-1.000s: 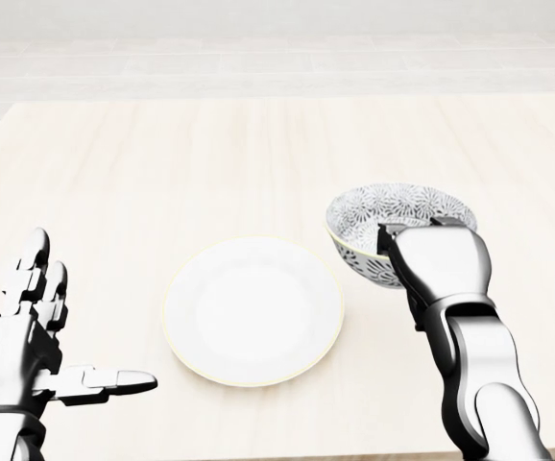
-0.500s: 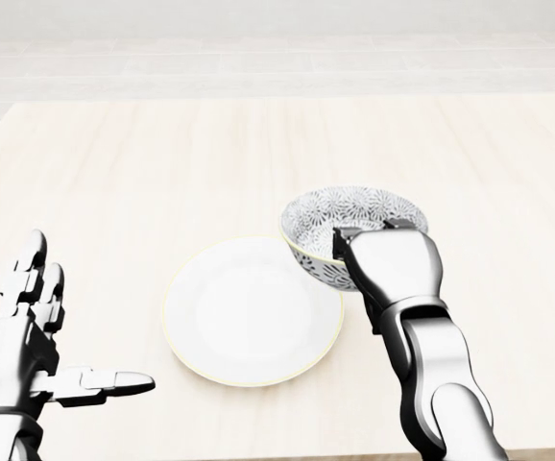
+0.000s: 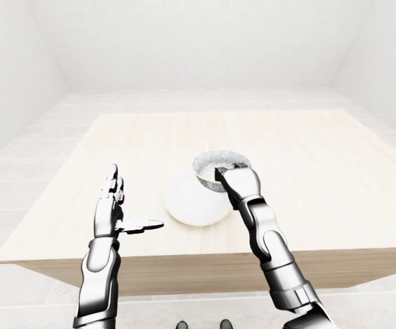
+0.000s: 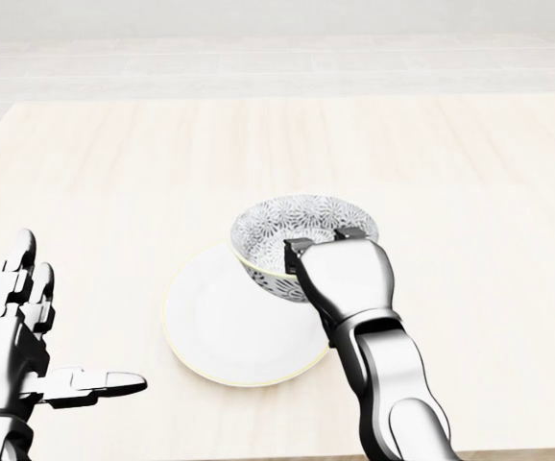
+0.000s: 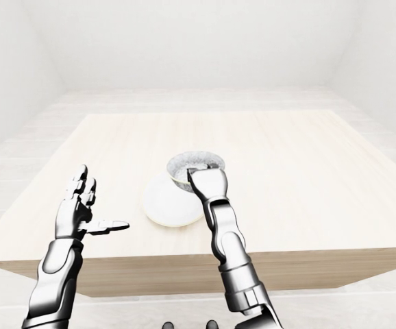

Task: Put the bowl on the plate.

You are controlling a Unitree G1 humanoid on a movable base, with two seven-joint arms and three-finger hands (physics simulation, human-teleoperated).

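The right hand has its fingers clamped over the bowl's lower-right rim in the head view, carrying it over the plate's upper-right edge (seemingly not yet centred for setting down), while the left hand hovers spread wide, holding nothing.

One bowl, one plate, one table.
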